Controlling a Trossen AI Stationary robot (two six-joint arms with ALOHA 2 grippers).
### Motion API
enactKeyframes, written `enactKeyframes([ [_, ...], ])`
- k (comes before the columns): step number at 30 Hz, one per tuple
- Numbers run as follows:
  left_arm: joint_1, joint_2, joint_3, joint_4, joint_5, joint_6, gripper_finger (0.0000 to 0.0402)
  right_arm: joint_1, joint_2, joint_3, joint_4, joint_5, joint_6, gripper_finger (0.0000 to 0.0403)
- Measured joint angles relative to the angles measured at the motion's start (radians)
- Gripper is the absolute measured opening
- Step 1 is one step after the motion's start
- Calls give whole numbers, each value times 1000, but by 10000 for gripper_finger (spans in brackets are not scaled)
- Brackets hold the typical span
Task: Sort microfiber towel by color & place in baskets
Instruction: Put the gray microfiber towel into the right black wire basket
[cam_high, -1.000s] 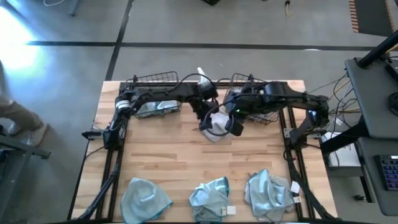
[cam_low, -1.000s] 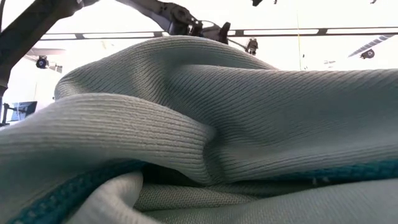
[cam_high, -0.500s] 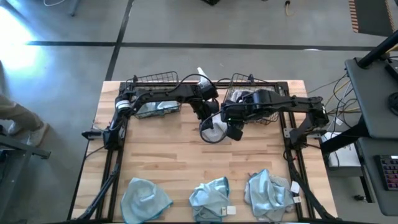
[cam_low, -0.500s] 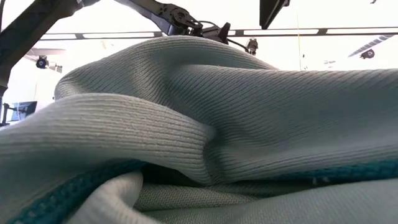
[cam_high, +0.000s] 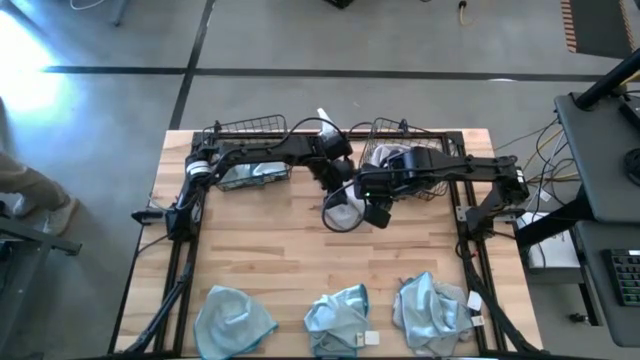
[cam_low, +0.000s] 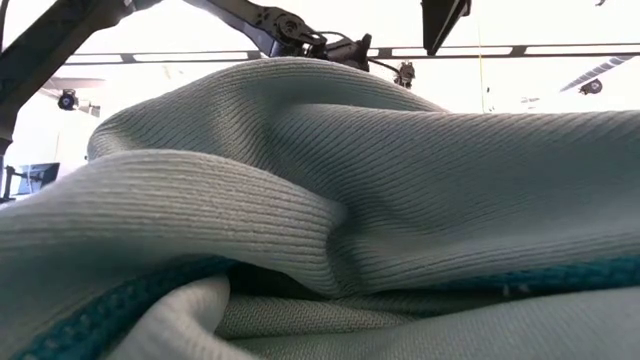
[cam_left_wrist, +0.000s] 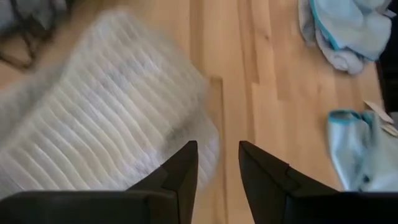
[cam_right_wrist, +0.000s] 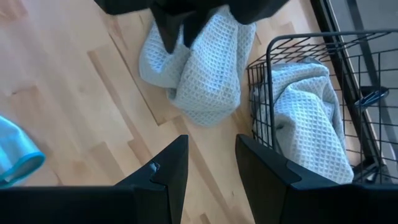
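Note:
A pale grey-white towel (cam_high: 345, 212) lies bunched on the table between the two baskets, and the right wrist view shows it too (cam_right_wrist: 202, 68). My left gripper (cam_high: 335, 188) is open right at its far edge (cam_left_wrist: 217, 165). My right gripper (cam_high: 376, 208) hovers open just right of it, above bare wood (cam_right_wrist: 211, 168). The left basket (cam_high: 245, 128) holds a teal towel (cam_high: 250, 172). The right basket (cam_right_wrist: 298, 62) holds a grey-white towel (cam_right_wrist: 305, 124). Three teal towels (cam_high: 235, 320) (cam_high: 338, 318) (cam_high: 430, 310) lie along the near edge. My left gripper stands open with the grey-white towel's edge (cam_left_wrist: 186, 124) beside one finger (cam_left_wrist: 183, 165). Bare wood shows in the gap between the fingers. I cannot tell whether the finger touches the cloth.
Bare wood lies between the baskets and the near row of towels. A teal towel (cam_low: 300, 200) fills almost the whole low view. Both arms cross above the table's far middle, close to each other. Cables and a stand are off the right edge.
The right arm has stretched out and shifted a little toward the table's left; part of it has come into the top of the low view. The grey-white towel has sunk into a smaller heap slightly nearer the near edge.

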Motion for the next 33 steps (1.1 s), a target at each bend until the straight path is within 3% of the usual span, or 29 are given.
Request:
enactKeyframes([
  [7,10,0,0,45,-4,-10,119,0,-5,11,0,-24,9,128],
  [17,20,0,-48,82,-36,87,132,0,-10,15,0,-26,9,128],
  [25,51,0,-143,255,-42,26,135,0,-10,14,0,-27,9,128],
  [33,52,2,-205,261,-42,-1,135,0,-10,14,0,-27,9,128],
])
